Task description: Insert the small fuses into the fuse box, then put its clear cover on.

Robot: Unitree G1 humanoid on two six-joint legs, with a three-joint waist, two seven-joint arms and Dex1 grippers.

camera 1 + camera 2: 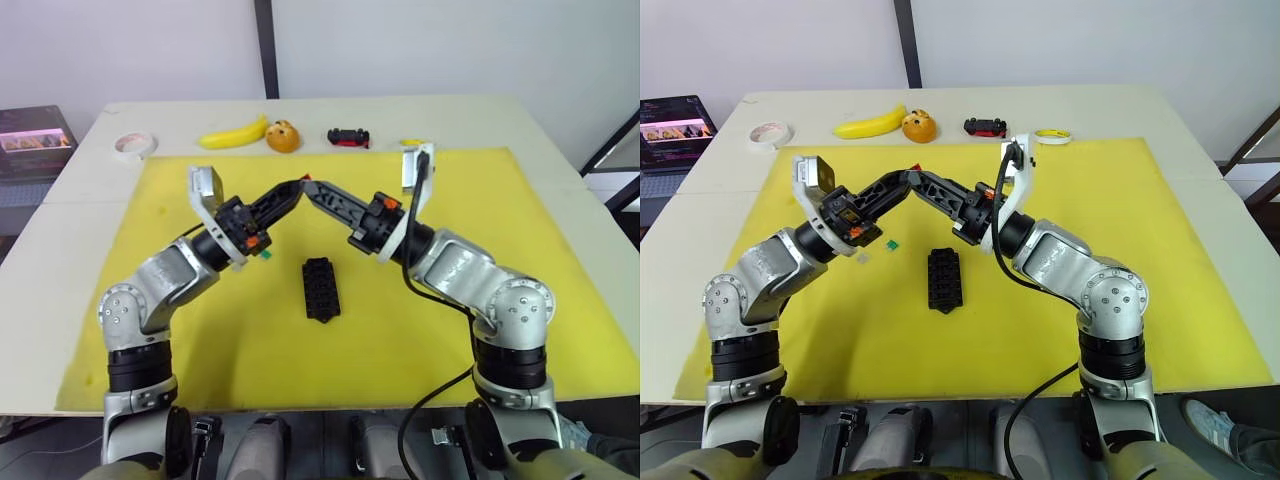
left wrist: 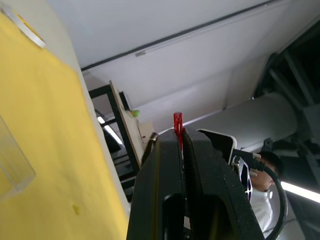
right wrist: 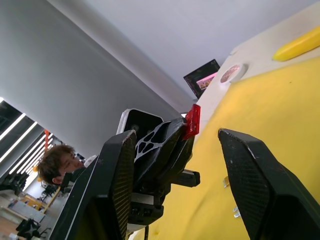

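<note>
red fuse point(image 2: 177, 122) sits clamped between the tips of the left gripper point(image 2: 181, 137), its top edge standing proud of the closed fingers. the right gripper point(image 3: 200, 145) faces it with its fingers spread apart, one on each side of the left fingertips, holding nothing. both grippers meet in mid-air above the yellow mat point(image 1: 500, 240), beyond the far end of the fuse box point(image 1: 321, 288).

step in hand, as judged: a hand-over or regrip of the fuse between the two grippers.

- close the right fingers only on the exposed part of the fuse, not on the left fingertips.
- release the left grip only once the right grip is firm; the piece is tiny and a drop onto the mat would cost a new pick.
- keep the fuse square to the slots, so that it enters the box straight.

the fuse box lies flat on the mat, near its middle, between the two arms. whether any slot is already filled cannot be told. a green fuse point(image 1: 894, 243) and a pale one point(image 1: 863, 258) lie loose on the mat, beside the left arm. the clear cover point(image 2: 12, 162) lies on the mat, apart from the box.
</note>
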